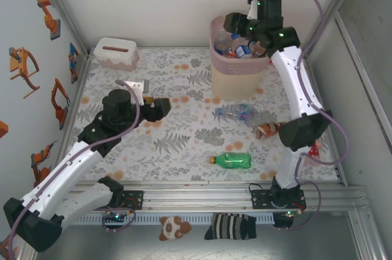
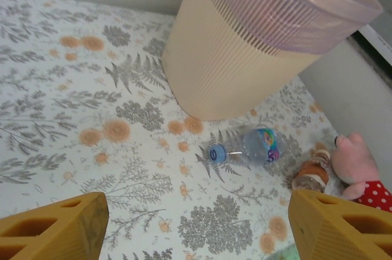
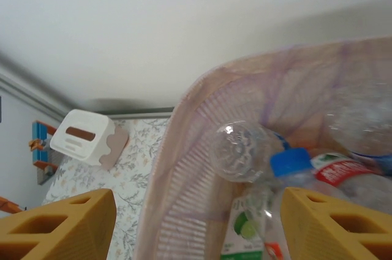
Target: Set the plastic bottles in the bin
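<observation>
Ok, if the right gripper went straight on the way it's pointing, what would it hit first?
Probably the bottles piled in the bin, most likely the blue-capped bottle, though depth is unclear.

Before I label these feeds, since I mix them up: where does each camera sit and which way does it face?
Top external: above and behind the bases, looking down on the table; both arms, left hand and right hand show.
Left wrist: on the left arm, facing across the table to the bin and a blue-capped bottle; its fingers at the bottom corners.
Right wrist: above the bin, looking into its mouth at bottles; its fingers likewise.
Shared: top and left wrist show that bottle; all show the bin.
</observation>
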